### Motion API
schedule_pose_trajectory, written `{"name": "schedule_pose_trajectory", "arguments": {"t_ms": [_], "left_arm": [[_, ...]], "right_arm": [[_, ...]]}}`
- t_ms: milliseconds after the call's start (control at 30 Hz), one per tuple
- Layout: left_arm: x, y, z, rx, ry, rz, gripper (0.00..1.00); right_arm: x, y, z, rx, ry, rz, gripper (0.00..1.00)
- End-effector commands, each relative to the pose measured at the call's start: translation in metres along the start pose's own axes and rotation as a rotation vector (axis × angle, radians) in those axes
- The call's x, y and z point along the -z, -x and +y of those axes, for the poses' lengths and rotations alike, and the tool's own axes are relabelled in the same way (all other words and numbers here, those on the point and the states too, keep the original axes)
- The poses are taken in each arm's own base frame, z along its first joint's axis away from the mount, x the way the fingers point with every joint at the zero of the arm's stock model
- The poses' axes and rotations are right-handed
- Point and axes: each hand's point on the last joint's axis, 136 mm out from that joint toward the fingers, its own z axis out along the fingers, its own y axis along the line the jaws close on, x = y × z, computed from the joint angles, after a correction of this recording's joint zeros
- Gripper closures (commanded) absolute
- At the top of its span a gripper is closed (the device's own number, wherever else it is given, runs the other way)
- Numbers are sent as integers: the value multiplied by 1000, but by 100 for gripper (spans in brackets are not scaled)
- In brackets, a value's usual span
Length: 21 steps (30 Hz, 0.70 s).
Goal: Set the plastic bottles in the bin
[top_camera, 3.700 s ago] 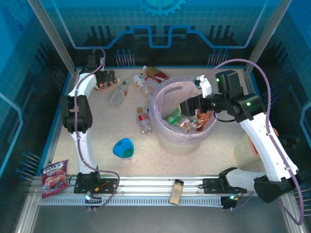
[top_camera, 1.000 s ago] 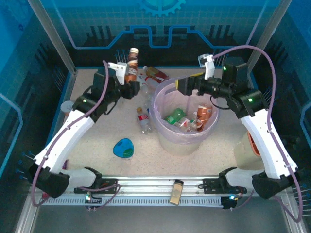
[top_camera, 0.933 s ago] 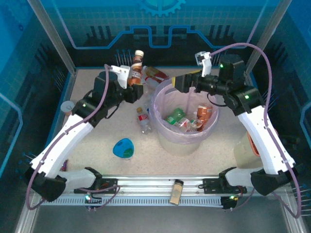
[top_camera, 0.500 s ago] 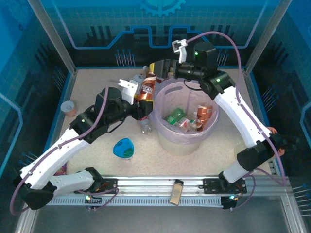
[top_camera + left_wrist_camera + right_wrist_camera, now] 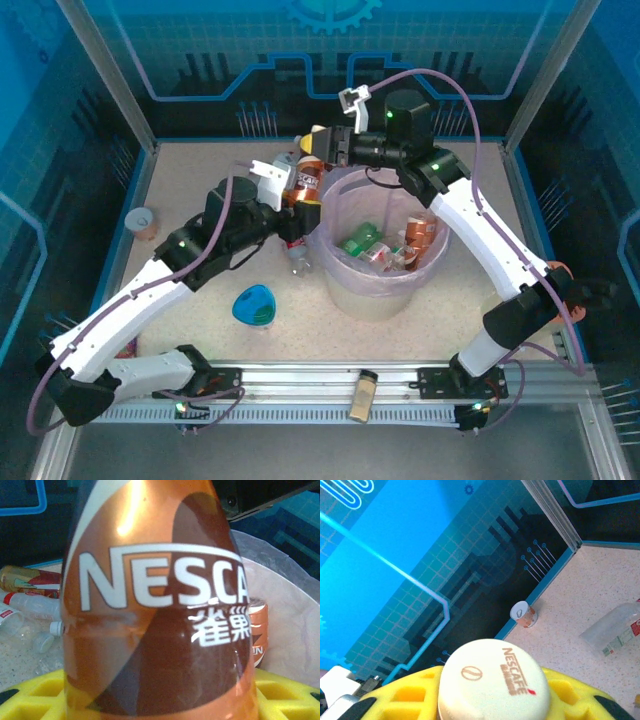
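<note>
Swung leftward, the right gripper (image 5: 322,143) now clamps the white cap (image 5: 492,680) of the brown-labelled plastic bottle (image 5: 306,178) the left gripper (image 5: 296,196) grips at the far-left rim of the round pinkish plastic bin (image 5: 345,285).

The top external view looks steeply down from above and behind the arm bases, taking in the whole tabletop (image 5: 450,320) around the bin (image 5: 372,290). The left wrist view sits tight against the brown-labelled bottle (image 5: 155,630), facing the bin. The right wrist view shares that bottle, close above its cap (image 5: 492,685), facing away from the bin.
</note>
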Motion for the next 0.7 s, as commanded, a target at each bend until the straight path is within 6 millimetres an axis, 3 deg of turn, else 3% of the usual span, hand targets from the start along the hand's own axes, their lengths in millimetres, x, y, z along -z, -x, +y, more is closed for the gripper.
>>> {"name": "schedule_pose_trajectory", "arguments": {"t_ms": [0, 100, 133, 233, 400, 533, 667], "left_arm": [[1, 14, -6, 6, -17, -53, 34], [5, 9, -4, 7, -16, -49, 4], [8, 6, -3, 13, -12, -47, 1], [18, -5, 5, 42, 13, -54, 1], [33, -35, 55, 179, 166, -5, 4], [33, -49, 99, 274, 250, 24, 6], [22, -64, 149, 317, 342, 59, 6]], "right_arm": [[10, 16, 22, 91, 48, -57, 75], [19, 34, 29, 134, 55, -102, 79], [23, 40, 31, 149, 57, -117, 80], [43, 62, 38, 193, 47, -182, 81], [91, 88, 39, 249, -21, -260, 84], [121, 86, 29, 303, -111, -255, 84], [137, 61, 4, 354, -257, -148, 88]]}}
